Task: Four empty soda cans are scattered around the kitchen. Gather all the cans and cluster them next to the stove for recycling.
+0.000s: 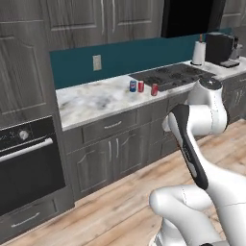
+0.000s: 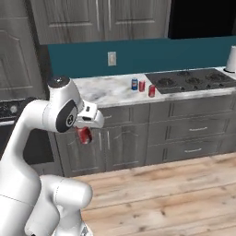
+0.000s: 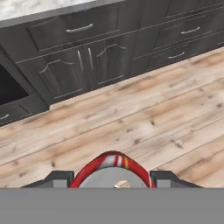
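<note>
My gripper (image 2: 85, 137) hangs in front of the lower cabinets, above the wooden floor, shut on a red soda can (image 2: 84, 134). In the hand view that can's red rim and silver top (image 3: 109, 171) sit between the two dark fingertips (image 3: 59, 178). On the marble counter, three more soda cans stand close together just left of the stove (image 1: 174, 75): a blue one (image 1: 133, 86), a red one (image 1: 141, 86) and another red one (image 1: 154, 90). From the right base view the same cans are the blue (image 2: 134, 84), the red (image 2: 142, 85) and the red (image 2: 151, 91), beside the stove (image 2: 193, 79).
A black built-in oven (image 1: 26, 158) is set into the cabinets at the left. A white paper roll (image 1: 198, 53) and a dark coffee machine (image 1: 221, 48) stand beyond the stove. Bare marble counter (image 1: 91, 101) stretches left of the cans. Wooden floor (image 3: 144, 113) lies below.
</note>
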Robot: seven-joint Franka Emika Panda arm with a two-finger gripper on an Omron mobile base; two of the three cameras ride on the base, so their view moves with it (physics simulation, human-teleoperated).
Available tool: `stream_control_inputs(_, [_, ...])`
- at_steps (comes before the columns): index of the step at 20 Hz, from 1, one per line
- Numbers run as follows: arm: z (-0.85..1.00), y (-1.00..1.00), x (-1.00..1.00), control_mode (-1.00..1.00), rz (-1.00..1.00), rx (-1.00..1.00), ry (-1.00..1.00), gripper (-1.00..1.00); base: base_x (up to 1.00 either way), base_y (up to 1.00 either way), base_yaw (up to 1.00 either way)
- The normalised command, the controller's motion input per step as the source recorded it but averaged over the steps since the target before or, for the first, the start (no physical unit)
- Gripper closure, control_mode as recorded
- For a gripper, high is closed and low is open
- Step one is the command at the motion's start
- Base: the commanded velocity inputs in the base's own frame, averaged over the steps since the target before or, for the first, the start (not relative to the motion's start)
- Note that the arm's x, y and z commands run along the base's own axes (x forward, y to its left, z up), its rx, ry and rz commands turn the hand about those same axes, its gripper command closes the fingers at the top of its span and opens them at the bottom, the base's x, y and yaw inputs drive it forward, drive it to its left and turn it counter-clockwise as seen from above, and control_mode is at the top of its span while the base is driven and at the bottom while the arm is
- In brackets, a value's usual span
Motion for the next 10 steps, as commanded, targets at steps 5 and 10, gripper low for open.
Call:
stream_control_inputs(5, [0.00,0.00,0.00,1.00,0.00,0.00,0.00,1.00,0.60,-0.13,0.32])
stream_control_inputs(10, [0.00,0.00,0.00,1.00,0.00,0.00,0.00,1.00,0.64,-0.17,0.30])
